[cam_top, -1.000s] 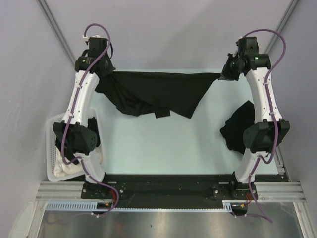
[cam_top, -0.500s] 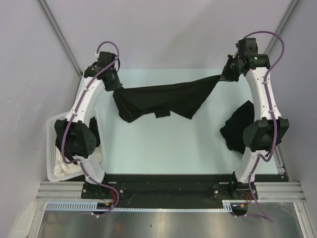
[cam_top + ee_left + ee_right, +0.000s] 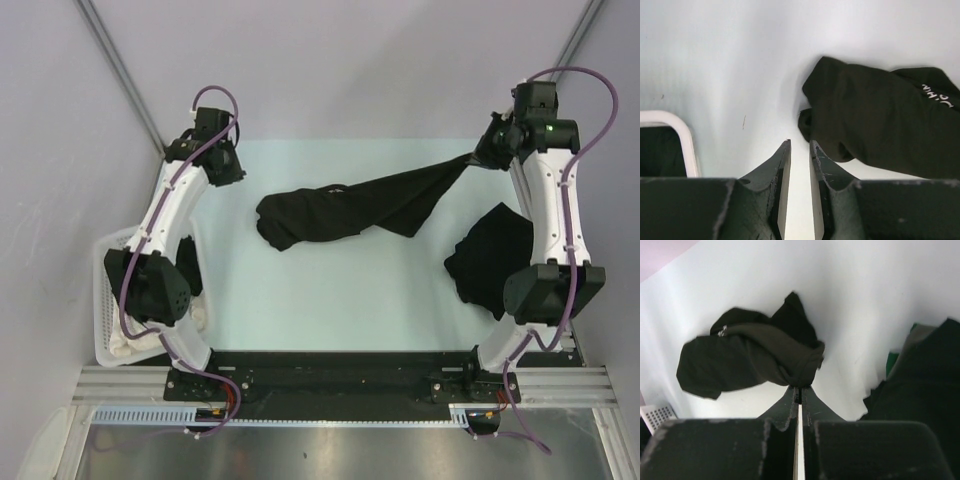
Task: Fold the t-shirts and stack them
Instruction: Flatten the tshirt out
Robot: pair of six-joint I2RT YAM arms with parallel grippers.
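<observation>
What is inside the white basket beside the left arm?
A white cloth lies at the near end of the basket, and dark fabric shows just inside its rim. The left arm covers the middle, so what else is inside cannot be seen.

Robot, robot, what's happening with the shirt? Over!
Left gripper open, empty. Right gripper shut on one end of t-shirt, rest bunched on table. Another black heap lies by right arm.
</observation>
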